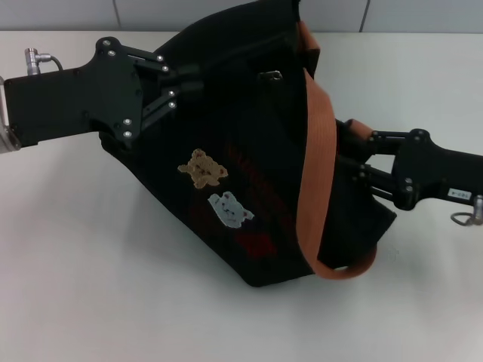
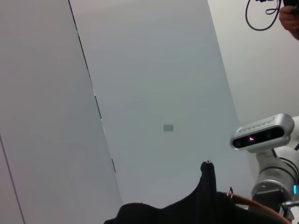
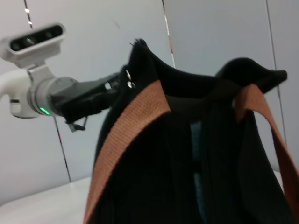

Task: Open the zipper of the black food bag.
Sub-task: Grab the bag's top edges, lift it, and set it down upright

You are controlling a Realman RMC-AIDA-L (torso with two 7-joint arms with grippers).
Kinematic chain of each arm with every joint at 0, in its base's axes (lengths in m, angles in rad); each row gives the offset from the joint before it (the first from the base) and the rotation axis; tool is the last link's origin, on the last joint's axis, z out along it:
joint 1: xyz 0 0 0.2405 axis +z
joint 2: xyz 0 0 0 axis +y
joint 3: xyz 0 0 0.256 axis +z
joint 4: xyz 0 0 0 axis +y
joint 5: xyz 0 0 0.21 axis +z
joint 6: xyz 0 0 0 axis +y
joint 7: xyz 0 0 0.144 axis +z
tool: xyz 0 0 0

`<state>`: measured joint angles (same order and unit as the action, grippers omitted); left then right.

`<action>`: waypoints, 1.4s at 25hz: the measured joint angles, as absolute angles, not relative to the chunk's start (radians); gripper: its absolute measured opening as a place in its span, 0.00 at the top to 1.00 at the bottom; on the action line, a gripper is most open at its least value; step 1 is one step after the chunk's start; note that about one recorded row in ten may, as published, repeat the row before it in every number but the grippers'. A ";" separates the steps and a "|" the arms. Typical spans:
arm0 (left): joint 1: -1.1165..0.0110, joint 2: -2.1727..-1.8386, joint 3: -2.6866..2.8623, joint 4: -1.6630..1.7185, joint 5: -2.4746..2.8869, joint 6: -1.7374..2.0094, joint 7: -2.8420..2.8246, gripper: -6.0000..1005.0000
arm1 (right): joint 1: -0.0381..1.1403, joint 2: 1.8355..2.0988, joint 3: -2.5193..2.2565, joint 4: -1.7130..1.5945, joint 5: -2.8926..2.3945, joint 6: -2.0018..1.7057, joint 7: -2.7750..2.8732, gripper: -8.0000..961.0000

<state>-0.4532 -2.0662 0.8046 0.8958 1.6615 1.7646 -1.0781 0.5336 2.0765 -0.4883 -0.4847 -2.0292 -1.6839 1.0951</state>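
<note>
Bag (image 1: 256,188) between grippers | left (image 1: 189,83) fingers pinching top edge | right (image 1: 355,162) unclear

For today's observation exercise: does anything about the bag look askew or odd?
Yes. The boxy black fabric food bag is tipped on the white table, not upright, held by the left hand. Its orange-brown strap drapes loosely across it.
</note>
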 joint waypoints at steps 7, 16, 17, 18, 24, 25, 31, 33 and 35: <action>-0.455 -2.068 0.807 0.896 1.661 1.764 -1.078 0.90 | 0.522 2.076 -0.496 -0.486 -2.035 -1.684 1.085 0.60; -0.458 -2.068 0.808 0.874 1.661 1.765 -1.065 0.90 | 0.500 2.078 -0.500 -0.480 -2.036 -1.689 1.060 0.66; -0.456 -2.068 0.808 0.873 1.661 1.767 -1.065 0.90 | 0.495 2.078 -0.506 -0.479 -2.037 -1.689 1.060 0.67; -0.455 -2.068 0.808 0.873 1.661 1.770 -1.064 0.90 | 0.491 2.078 -0.511 -0.479 -2.037 -1.691 1.060 0.68; -0.453 -2.068 0.808 0.873 1.658 1.772 -1.058 0.90 | 0.487 2.077 -0.518 -0.476 -2.037 -1.703 1.060 0.71; -0.452 -2.069 0.808 0.873 1.657 1.773 -1.054 0.90 | 0.485 2.077 -0.519 -0.476 -2.037 -1.706 1.060 0.71; -0.453 -2.069 0.808 0.871 1.658 1.773 -1.052 0.90 | 0.479 2.077 -0.522 -0.475 -2.037 -1.709 1.059 0.76; -0.454 -2.069 0.808 0.870 1.658 1.773 -1.052 0.90 | 0.478 2.077 -0.522 -0.474 -2.037 -1.711 1.053 0.78; -0.457 -2.069 0.808 0.863 1.658 1.774 -1.052 0.90 | 0.477 2.077 -0.522 -0.467 -2.037 -1.712 1.041 0.80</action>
<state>-0.4572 -2.0693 0.8083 0.8628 1.6579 1.7742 -1.0523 0.4773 2.0773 -0.5218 -0.4668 -2.0372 -1.7120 1.0412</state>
